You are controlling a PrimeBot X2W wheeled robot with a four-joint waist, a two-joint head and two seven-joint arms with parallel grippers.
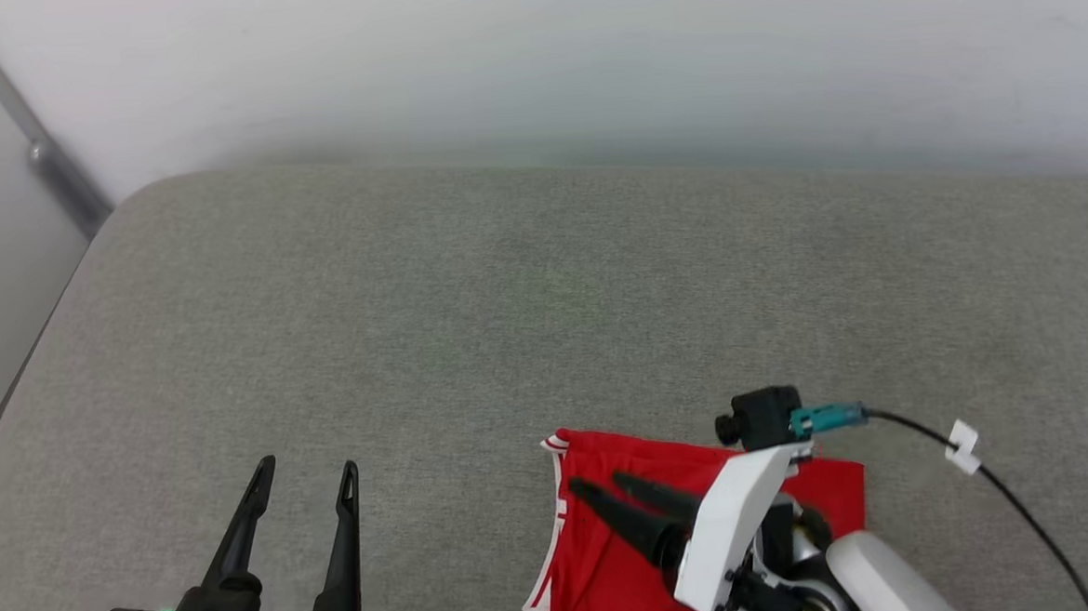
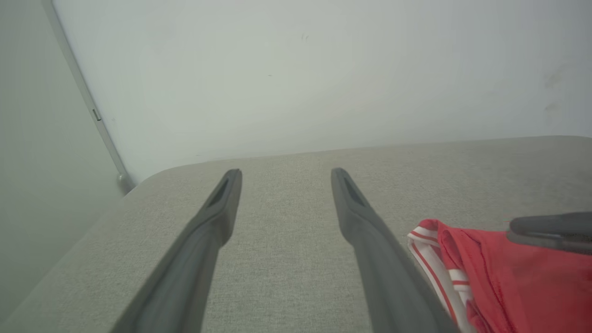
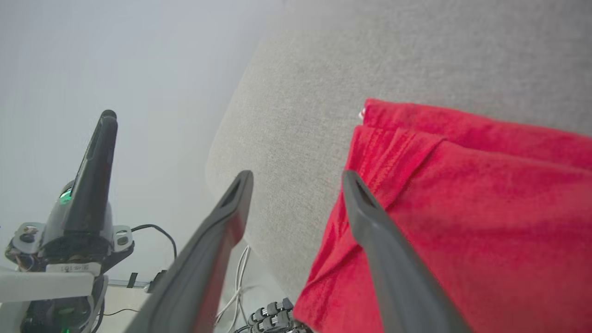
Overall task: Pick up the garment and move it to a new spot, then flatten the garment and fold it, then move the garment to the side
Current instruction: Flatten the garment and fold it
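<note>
The garment (image 1: 640,454) is a red folded bundle with red-and-white striped trim, lying on the grey padded surface (image 1: 544,296) near its front edge. My right gripper (image 1: 598,482) hangs just over it, jaws open and holding nothing. In the right wrist view one finger of the right gripper (image 3: 296,173) lies over the garment (image 3: 485,208), the other over bare grey fabric. My left gripper (image 1: 308,467) is open and empty well to the left of the cloth. Along the left gripper (image 2: 286,172) the garment (image 2: 508,277) lies to the right.
A pale wall (image 1: 587,52) runs along the far side of the surface. The padding rounds off and drops away at its left edge (image 1: 60,303). A black cable (image 1: 1010,495) with a white tag (image 1: 961,447) trails from my right wrist camera.
</note>
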